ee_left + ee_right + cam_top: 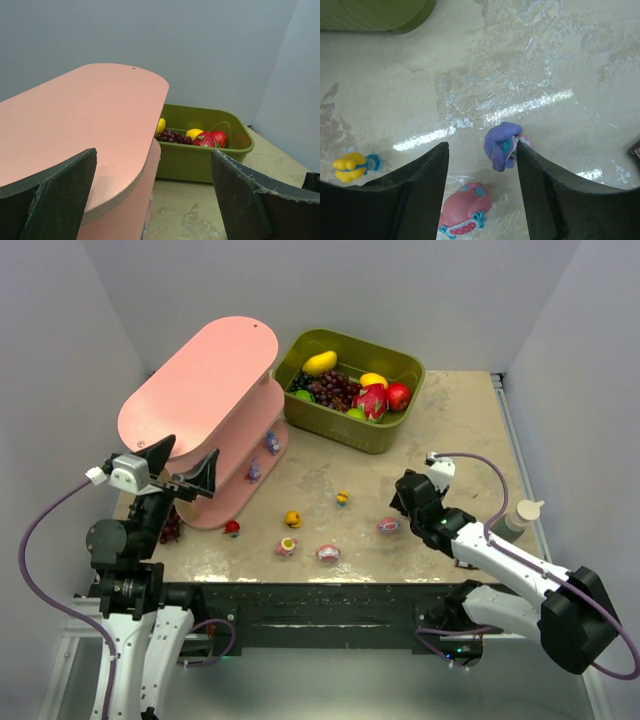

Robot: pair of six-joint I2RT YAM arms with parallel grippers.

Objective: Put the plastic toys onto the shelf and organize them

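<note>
Plastic toys (293, 519) lie scattered on the table (450, 440) on the near side of the olive bin (350, 390). Two purple ones (272, 443) stand on the bottom board of the pink shelf (200, 380), just left of the bin. The left gripper (190, 480) hangs by the shelf end farthest from the bin, spread wide and empty. The right gripper (397, 512) sits low, nearer than the bin, beside a pink toy (388, 525).

From the left wrist, the shelf's top board is left of the bin, which holds fruit (205, 138).

From the right wrist, only the bin's corner shows, top left. Well apart from it, a purple figurine (500, 145) stands between the half-open fingers (420, 190). It touches one finger, with a gap to the other, so it is not gripped. A pink figure with blue trim (465, 212) lies closer to the camera, and a yellow toy (354, 166) lies outside the fingers.
</note>
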